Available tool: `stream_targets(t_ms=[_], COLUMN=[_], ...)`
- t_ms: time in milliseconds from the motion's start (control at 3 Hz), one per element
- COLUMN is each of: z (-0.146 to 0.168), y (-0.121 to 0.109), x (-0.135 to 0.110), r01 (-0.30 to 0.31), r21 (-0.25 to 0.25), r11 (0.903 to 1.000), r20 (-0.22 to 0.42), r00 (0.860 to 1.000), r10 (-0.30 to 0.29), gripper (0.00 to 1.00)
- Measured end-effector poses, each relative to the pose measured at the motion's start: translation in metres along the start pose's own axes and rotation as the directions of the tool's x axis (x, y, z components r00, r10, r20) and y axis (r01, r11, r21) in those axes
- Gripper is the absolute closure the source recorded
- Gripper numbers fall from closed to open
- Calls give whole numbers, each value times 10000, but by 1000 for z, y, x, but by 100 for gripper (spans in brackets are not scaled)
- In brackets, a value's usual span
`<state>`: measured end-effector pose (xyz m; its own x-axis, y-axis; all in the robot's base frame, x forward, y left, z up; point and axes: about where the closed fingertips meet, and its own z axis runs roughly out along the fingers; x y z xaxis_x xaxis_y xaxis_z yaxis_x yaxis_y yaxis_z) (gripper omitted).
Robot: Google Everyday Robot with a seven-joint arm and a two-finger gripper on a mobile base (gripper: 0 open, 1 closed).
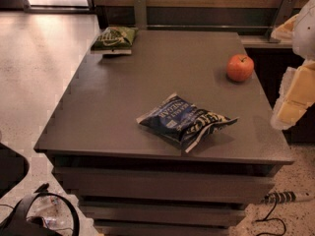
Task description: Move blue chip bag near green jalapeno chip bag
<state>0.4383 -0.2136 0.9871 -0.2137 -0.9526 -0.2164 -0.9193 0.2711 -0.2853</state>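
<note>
Crinkled blue chip bag, navy, white lettering, hand seemingly at right edge, its state unclear

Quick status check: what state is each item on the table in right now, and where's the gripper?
blue chip bag: lying flat and crinkled near the table's front edge, not held.
green jalapeno chip bag: lying flat at the far left corner.
apple: upright, stem up, on the right side.
gripper: off the table's right edge, touching nothing.
</note>
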Motion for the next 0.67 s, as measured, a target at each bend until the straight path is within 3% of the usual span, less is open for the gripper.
stream_targets(t_ms=[333, 667], z=[0, 9], y=[0, -4], x=[0, -4], r01=[0, -443], r21=[2, -139], r11=[10000, 9989], r20=[1, 92], r00=[10000, 9990], r10=[0, 444], gripper=[0, 0])
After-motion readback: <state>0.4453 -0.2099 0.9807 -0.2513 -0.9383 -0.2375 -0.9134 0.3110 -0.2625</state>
